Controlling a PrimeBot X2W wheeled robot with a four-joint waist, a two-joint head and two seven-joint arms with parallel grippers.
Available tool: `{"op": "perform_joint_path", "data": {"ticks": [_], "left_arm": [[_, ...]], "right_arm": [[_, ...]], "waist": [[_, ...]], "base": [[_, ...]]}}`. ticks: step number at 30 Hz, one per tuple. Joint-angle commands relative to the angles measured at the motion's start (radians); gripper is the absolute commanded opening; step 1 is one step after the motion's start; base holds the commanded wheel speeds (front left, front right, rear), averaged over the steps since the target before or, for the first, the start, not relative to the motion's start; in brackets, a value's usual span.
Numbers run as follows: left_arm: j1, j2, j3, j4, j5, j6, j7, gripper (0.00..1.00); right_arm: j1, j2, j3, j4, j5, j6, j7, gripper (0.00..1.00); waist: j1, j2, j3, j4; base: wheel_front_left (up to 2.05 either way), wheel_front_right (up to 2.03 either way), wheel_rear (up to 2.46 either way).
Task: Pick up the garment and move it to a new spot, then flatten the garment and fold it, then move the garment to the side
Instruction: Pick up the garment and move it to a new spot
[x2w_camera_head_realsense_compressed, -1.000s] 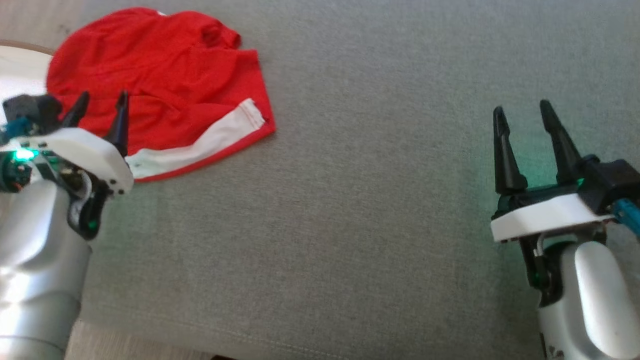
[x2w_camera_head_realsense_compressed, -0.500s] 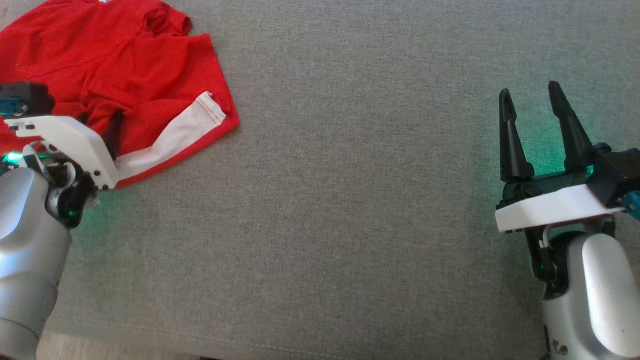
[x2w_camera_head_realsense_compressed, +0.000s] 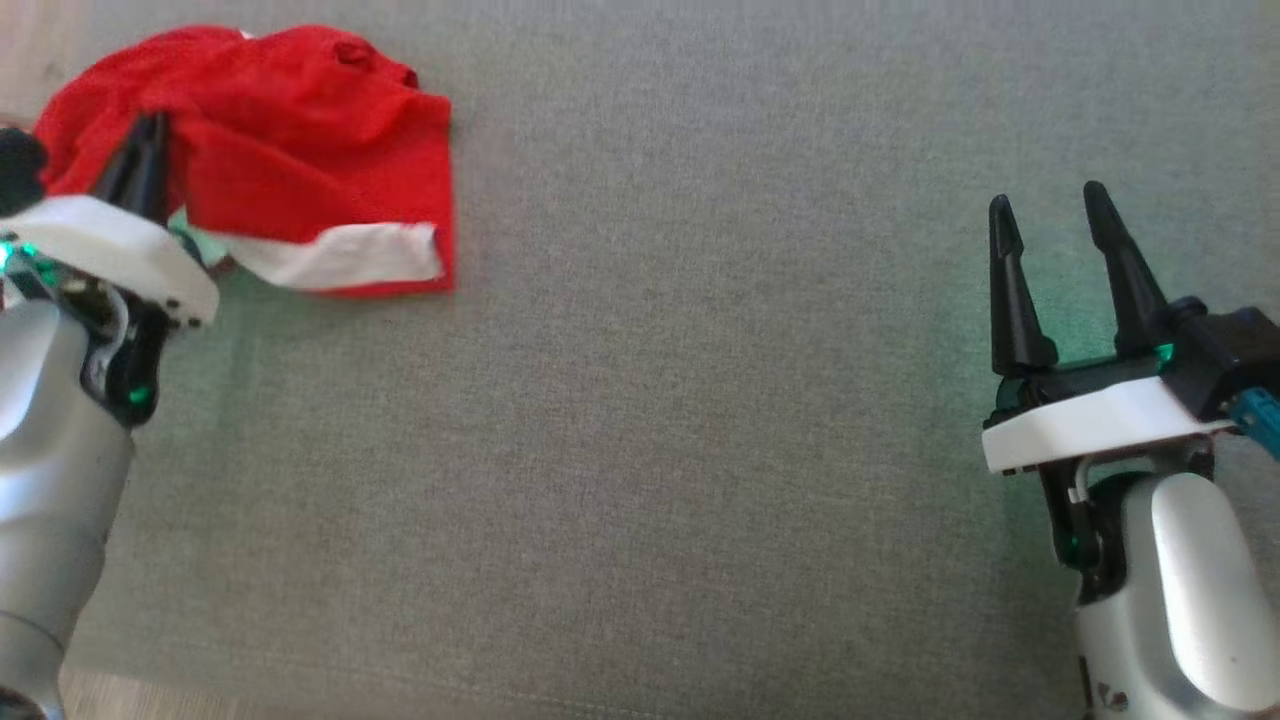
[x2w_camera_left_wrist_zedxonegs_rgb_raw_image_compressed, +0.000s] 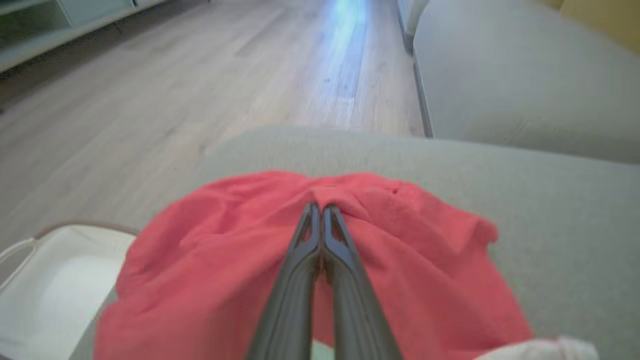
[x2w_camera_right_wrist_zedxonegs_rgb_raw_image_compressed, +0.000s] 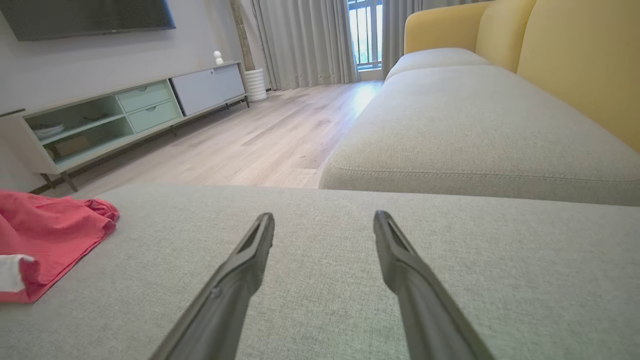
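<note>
Your left gripper (x2w_camera_left_wrist_zedxonegs_rgb_raw_image_compressed: 320, 206) is pinched tight on a raised fold of the garment (x2w_camera_left_wrist_zedxonegs_rgb_raw_image_compressed: 210, 260). The red cloth bunches up around the fingertips, and its white band (x2w_camera_head_realsense_compressed: 340, 255) lies along the edge nearer you. It sits at the far left of the grey cushion (x2w_camera_head_realsense_compressed: 700, 420), with a white tray (x2w_camera_left_wrist_zedxonegs_rgb_raw_image_compressed: 55, 280) just beside it. Your right gripper (x2w_camera_head_realsense_compressed: 1045, 205) hangs spread and holds nothing, well apart over the cushion.

ok so the garment (x2w_camera_head_realsense_compressed: 300, 150) is red with a white band along one edge, all rumpled and bunched up at the far left of the grey cushion (x2w_camera_head_realsense_compressed: 700, 400), with a fold pinched in the left gripper (x2w_camera_left_wrist_zedxonegs_rgb_raw_image_compressed: 320, 207).
</note>
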Motion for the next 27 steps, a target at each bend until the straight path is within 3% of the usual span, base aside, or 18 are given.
{"op": "perform_joint_path", "data": {"ticks": [1,15,27], "left_arm": [[-0.054,0.049,0.031,-0.023,-0.009,0.002,-0.047,0.0],[-0.077,0.011,-0.064,-0.263,-0.011,0.003,-0.084,0.0],[-0.102,-0.083,-0.127,-0.539,0.016,0.076,-0.018,0.0]], "right_arm": [[-0.006,0.0,0.029,-0.016,0.015,0.007,-0.019,1.0],[0.003,0.0,0.05,0.08,0.093,0.007,-0.099,1.0],[-0.026,0.0,0.07,0.143,0.145,0.007,-0.159,1.0]], "waist": [[0.0,0.0,-0.045,-0.005],[0.0,0.0,-0.156,-0.088],[0.0,0.0,-0.16,-0.244]], "base": [[0.0,0.0,0.0],[0.0,0.0,0.0],[0.0,0.0,0.0]]}}
